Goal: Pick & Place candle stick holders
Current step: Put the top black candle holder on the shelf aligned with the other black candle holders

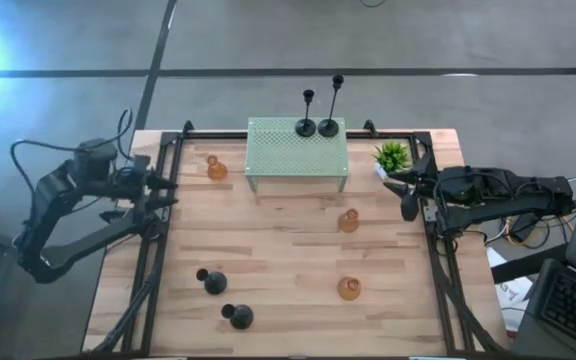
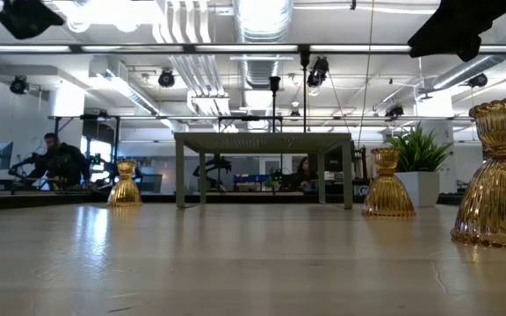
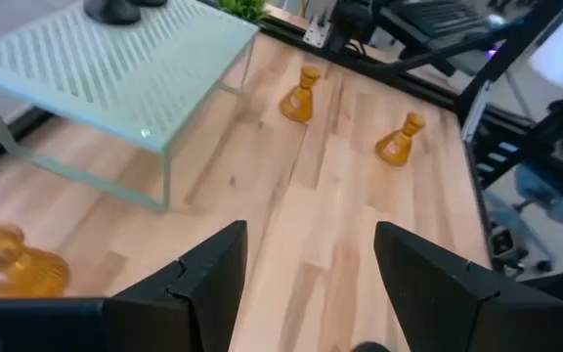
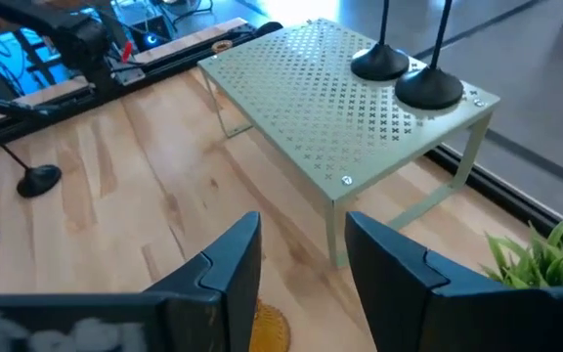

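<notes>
Amber holder (image 4: 270, 330) mostly hidden behind right fingers (image 4: 225, 269).

Two black holders (image 1: 318, 127) upright on shelf; two black (image 1: 225, 299), three amber (image 1: 348, 221) on tabletop.

Open tabletop (image 1: 288, 250) mid-table; perforated stand (image 1: 298, 155) blocks the far side, amber holders (image 1: 348, 221) dot the right.

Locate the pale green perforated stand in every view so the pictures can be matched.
High view: perforated stand at the table's far middle.
Low view: centre, seen edge-on on thin legs.
Left wrist view: upper left.
Right wrist view: upper middle to right.
Shared landmark: two black candle stick holders stand on its top in all four.
</notes>
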Controlling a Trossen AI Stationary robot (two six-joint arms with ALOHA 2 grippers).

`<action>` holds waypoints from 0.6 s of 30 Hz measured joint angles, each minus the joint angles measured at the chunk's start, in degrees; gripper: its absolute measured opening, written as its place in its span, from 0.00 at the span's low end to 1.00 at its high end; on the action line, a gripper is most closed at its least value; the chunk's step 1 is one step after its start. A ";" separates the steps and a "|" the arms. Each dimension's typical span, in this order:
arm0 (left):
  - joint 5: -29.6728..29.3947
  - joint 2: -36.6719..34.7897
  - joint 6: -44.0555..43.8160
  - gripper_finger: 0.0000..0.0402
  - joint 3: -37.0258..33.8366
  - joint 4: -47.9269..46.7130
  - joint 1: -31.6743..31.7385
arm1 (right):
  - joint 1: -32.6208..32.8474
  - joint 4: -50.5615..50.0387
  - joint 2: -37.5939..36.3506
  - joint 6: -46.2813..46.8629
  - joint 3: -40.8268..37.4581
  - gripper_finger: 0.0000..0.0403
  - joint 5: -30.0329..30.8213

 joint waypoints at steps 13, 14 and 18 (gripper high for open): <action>5.81 -3.96 -3.60 0.44 -11.03 5.47 0.00 | 0.00 0.00 -0.09 0.04 0.00 0.32 0.19; 5.81 -3.99 -4.12 0.43 -11.28 6.47 0.00 | 0.00 0.01 -0.09 0.05 0.00 0.31 0.17; 5.88 -4.00 -4.55 0.42 -11.80 8.79 0.00 | 0.00 0.00 -0.07 0.04 0.00 0.31 0.17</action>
